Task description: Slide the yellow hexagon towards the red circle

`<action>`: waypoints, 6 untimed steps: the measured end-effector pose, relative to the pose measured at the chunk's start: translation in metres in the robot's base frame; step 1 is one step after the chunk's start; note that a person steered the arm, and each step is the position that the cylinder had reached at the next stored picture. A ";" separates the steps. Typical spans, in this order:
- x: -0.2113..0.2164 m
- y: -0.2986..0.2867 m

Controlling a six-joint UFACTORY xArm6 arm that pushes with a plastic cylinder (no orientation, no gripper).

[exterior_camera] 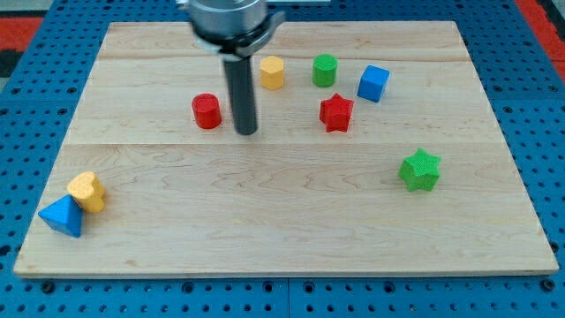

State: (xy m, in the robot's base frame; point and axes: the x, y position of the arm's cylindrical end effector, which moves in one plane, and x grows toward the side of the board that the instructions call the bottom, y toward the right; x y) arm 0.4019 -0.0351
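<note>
The yellow hexagon (272,72) stands near the view's top centre of the wooden board (282,221). The red circle (207,111) stands to its lower left. My tip (246,132) rests on the board between them, just right of the red circle and below-left of the yellow hexagon, touching neither. The dark rod rises from the tip to the arm's head at the view's top.
A green cylinder (325,70) and a blue cube (373,83) stand right of the hexagon. A red star (336,113) is below them. A green star (419,170) is at the right. A yellow heart (87,191) and a blue triangle (62,215) sit at the lower left corner.
</note>
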 end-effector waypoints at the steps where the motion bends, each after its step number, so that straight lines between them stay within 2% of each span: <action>1: -0.035 0.043; 2: -0.069 0.063; 4: -0.126 0.021; 6: -0.125 -0.033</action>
